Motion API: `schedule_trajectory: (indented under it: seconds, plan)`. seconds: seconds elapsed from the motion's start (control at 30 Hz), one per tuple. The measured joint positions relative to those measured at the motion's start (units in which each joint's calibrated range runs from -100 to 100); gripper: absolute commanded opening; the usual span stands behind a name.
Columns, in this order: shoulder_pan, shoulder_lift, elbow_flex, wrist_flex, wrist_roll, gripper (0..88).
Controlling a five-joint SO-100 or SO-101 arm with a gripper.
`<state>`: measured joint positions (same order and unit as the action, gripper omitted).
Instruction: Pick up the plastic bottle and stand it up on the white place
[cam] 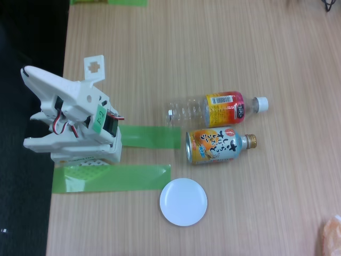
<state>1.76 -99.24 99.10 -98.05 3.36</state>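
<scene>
The plastic bottle (218,109) lies on its side on the desk (224,48), just beside the can (218,145) and above the white plate (183,201); the arm's jaws (95,65), folded away, I cannot read, so a grab might nudge the can or roll the bottle

Light wood-grain table (213,42), evenly lit; dark floor (26,32) along left edge.

We are seeing wooden tabletop (256,48) carrying plastic bottle (216,109) lying sideways, metal bottle-can (219,145) just beside, white plate (183,201), green tape strips (112,177).
</scene>
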Motion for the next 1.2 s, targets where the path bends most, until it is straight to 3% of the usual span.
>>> schedule_trajectory:
  seconds: [0.33,0.57,0.9,1.2]
  plan:
    - [0.0,0.0,0.0,1.7,0.0,1.6]
    - [0.1,0.0,-6.6,26.1,0.3,1.6]
    - [0.0,0.0,-26.9,77.6,0.5,1.6]
    - [0.0,0.0,-27.2,83.3,0.3,1.3]
